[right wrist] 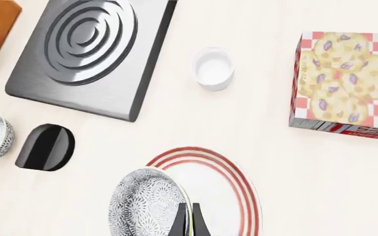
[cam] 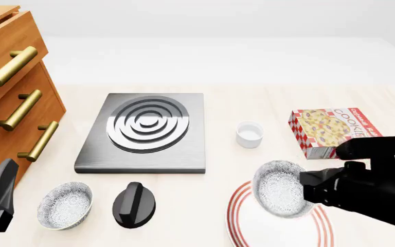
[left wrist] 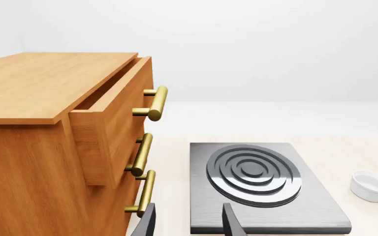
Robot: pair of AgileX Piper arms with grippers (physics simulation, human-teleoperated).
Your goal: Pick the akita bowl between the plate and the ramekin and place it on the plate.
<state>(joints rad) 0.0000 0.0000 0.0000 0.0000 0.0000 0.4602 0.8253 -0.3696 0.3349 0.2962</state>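
Speckled grey-and-white, the akita bowl (cam: 279, 188) hangs tilted in the right gripper (right wrist: 190, 220), whose fingers (right wrist: 181, 220) are pinched nearly together on its rim. In the front view it sits over the far-left edge of the plate (cam: 242, 226), lifted clear of the bench (cam: 252, 98); the right wrist view shows the bowl overlapping the plate's red-ringed rim on the side toward the black knob (cam: 134, 205). The ramekin (cam: 250, 134) stands farther out, well apart from the plate, with bare bench between them. A cookie box (cam: 328, 128) lies to the right of the ramekin, near the right arm.

The second speckled bowl (cam: 64, 205) rests near the front-left, just beside the knob, both in front of the steel hob (cam: 146, 131). The hob's near edge leaves a strip of open bench before the knob and plate. The left gripper (left wrist: 187, 221) hovers low by the wooden drawer unit (cam: 9, 92), whose top drawer (left wrist: 110, 123) stands out past the others; its fingers (left wrist: 232, 221) are spread apart with nothing between them, pointing toward the hob's near edge.
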